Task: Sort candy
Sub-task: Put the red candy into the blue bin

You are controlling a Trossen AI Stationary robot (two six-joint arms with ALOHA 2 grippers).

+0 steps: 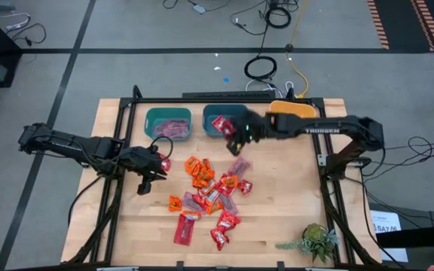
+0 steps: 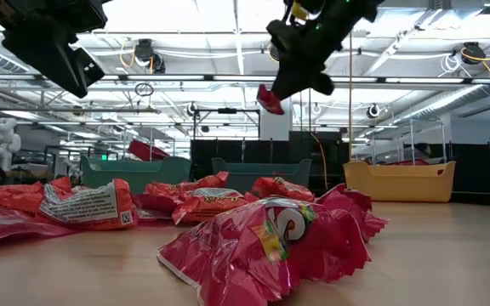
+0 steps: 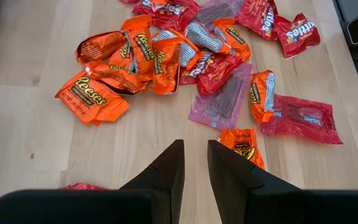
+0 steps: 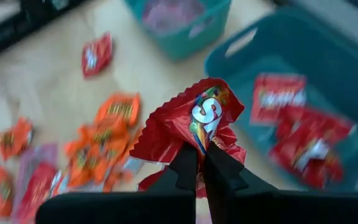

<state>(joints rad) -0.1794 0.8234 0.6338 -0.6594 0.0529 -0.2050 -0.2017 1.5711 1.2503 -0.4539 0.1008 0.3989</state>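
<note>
Your right hand (image 4: 196, 163) is pinched tight on a red candy packet (image 4: 191, 124). In the high view it hangs just above the middle of the frame, at the near edge of the middle teal bin (image 1: 224, 120). In the low view the packet dangles from that hand near the top middle, high above the worktop (image 1: 292, 196).

Now look from big things to small. Your worktop is pale wood and fills the middle of the high view. Three bins sit in a row along its upper edge. A left teal bin (image 1: 168, 123) holds pinkish-mauve candy. The middle teal bin holds red candy. A yellow bin (image 1: 292, 109) is at the right, partly under your right arm.

Next is the candy pile (image 1: 206, 197), spread over the middle and lower middle of the worktop. It has red, orange and pinkish-mauve packets, some lying on top of others.

A small green plant (image 1: 316, 241) stands at the lower right corner of the worktop.

Your left hand (image 3: 195, 163) is at the left of the pile in the high view. Its fingers are a little apart and hold nothing. An orange packet (image 3: 244, 144) lies on the worktop, well below the fingertips.
</note>
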